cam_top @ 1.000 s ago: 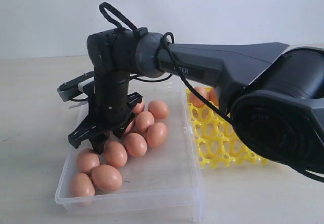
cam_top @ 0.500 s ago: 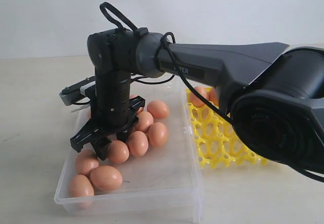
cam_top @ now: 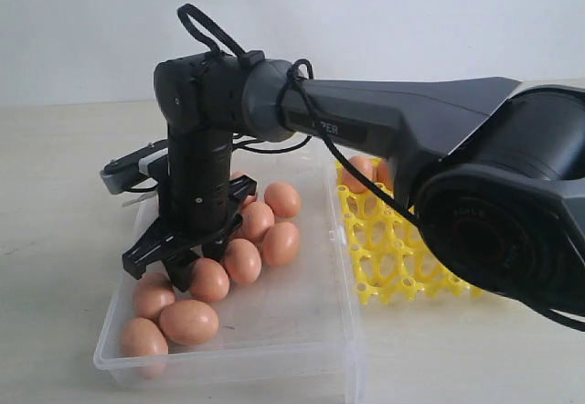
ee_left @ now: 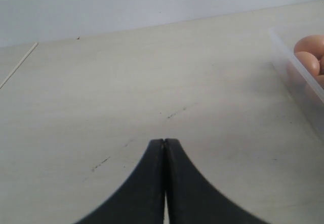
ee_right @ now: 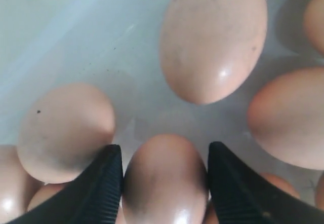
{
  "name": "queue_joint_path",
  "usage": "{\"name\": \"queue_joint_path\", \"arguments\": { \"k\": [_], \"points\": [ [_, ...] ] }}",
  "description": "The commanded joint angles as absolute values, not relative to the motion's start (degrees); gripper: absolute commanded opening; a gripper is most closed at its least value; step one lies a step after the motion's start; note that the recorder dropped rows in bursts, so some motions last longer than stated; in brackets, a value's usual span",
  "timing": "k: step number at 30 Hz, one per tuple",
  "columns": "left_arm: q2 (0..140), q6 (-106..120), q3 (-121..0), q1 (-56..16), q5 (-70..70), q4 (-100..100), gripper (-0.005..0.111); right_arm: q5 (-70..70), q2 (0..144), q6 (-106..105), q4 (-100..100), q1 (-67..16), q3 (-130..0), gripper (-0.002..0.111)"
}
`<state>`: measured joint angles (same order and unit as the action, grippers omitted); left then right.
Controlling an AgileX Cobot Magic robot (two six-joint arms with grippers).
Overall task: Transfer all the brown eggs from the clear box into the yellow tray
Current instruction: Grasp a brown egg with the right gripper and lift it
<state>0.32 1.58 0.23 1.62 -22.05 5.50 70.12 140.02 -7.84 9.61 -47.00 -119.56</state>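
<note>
Pale worktop (cam_top: 55, 239) runs under everything, with a plain white wall (cam_top: 366, 20) behind. Nearest me sits the clear box (cam_top: 228, 366). The brown eggs (cam_top: 188, 322) in it are bunched toward its left half, and a strip along the right side is bare.

My right tool (ee_right: 164, 153) is down among them from above, jaws apart and astride one egg (ee_right: 164, 188). The pads sit close against its flanks, but I judge it not clamped yet, and the egg lies on the box floor. Its long axis appears to run across the closing line, so the jaws would meet its narrow waist, which is what I want. A neighbour egg (ee_right: 66, 130) lies just beside the outside of one finger (ee_right: 104, 183), and I reckon it may get nudged on the lift.

My left tool (ee_left: 163, 148) hangs over bare worktop outside the box wall, jaws together and holding nothing, so the right arm is the one for this pick.

Farther off, to the right of the box, lies the yellow tray (cam_top: 393, 258), with a couple of seated eggs (cam_top: 358, 174) in its far cups and the near cups open.
</note>
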Motion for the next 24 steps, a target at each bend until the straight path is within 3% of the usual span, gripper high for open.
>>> {"name": "queue_joint_path", "arguments": {
  "k": [1, 7, 11, 24],
  "points": [
    [0.0, 1.32, 0.0, 1.75, -21.69, 5.44, 0.0, 69.96, 135.71, -10.55, 10.11, -47.78, -119.78, 0.0],
    [0.0, 1.32, 0.0, 1.75, -21.69, 5.44, 0.0, 68.53, 124.37, -11.15, 7.31, -47.99, -119.2, 0.0],
    [0.0, 1.32, 0.0, 1.75, -21.69, 5.44, 0.0, 62.21, 116.33, -12.68, 7.31, -47.62, -111.59, 0.0],
    [0.0, 1.32, 0.0, 1.75, -21.69, 5.44, 0.0, 10.15, 85.53, -22.96, 18.37, -38.01, -60.43, 0.0]
  ]
}}
